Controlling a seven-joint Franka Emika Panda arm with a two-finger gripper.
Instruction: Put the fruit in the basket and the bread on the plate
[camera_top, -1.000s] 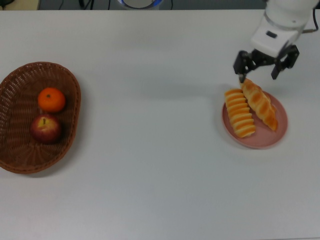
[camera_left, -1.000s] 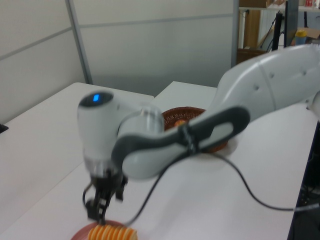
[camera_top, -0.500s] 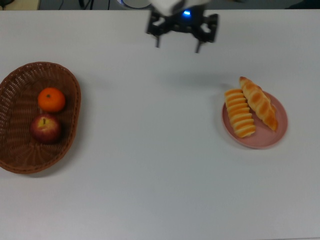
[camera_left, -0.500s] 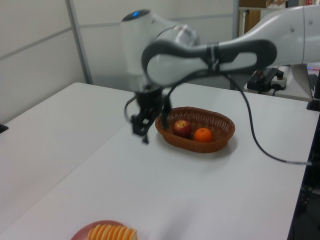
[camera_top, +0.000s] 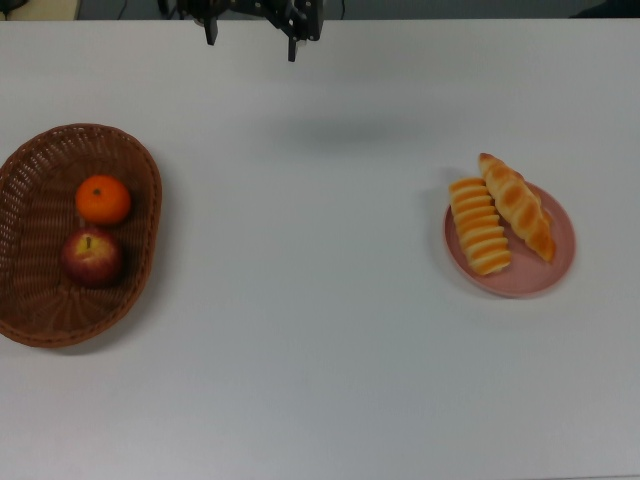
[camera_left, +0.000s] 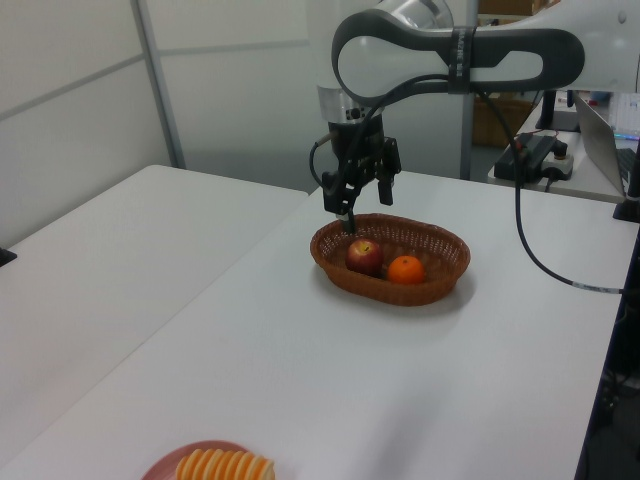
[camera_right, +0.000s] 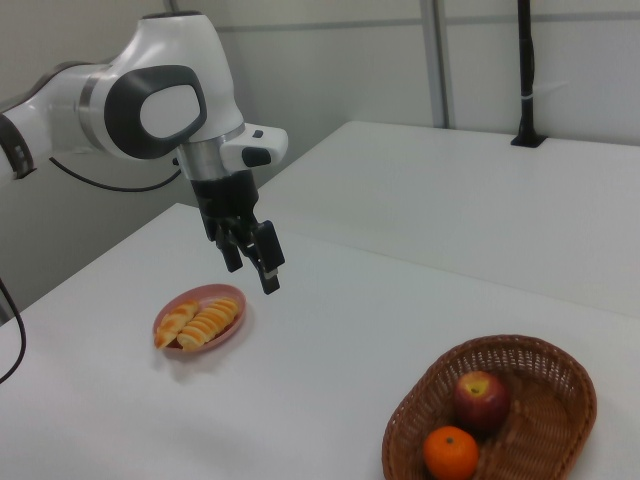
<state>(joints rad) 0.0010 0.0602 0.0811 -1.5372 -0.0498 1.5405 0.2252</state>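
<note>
Top view puts the end effector (camera_top: 250, 30) at the upper edge of the frame, left of centre, only its dark fingers (camera_top: 293, 40) showing, spread apart with nothing between them. The wicker basket (camera_top: 30, 310) fills the left edge of the frame and holds both fruits: the orange (camera_top: 103, 199) above, the apple (camera_top: 92, 257) just below it, the two close together, though whether they touch is hard to say from overhead. On the right of the frame sits the pink plate (camera_top: 540, 280), well apart from the basket, with white tabletop (camera_top: 310, 300) between. The ribbed roll (camera_top: 479, 225) lies on the plate's left half and the braided pastry (camera_top: 518, 207) runs diagonally beside it, side by side, the pastry's pointed upper tip reaching past the plate's rim.

Left view shows the end effector (camera_left: 362, 195) hanging above the tabletop at frame centre, upper half, well to the side of the basket (camera_left: 345, 275), jaws parted and empty. Apple (camera_left: 365, 256) and orange (camera_left: 406, 269) rest inside. At the bottom edge a sliver of the plate (camera_left: 160, 468) and the roll (camera_left: 224, 466) appear.

Right view has the end effector (camera_right: 255, 258) in the upper left of the frame, raised well to the side of the plate (camera_right: 165, 345), which carries both breads. The basket (camera_right: 555, 385) sits at lower right with the apple (camera_right: 481, 400) and orange (camera_right: 450, 452).
</note>
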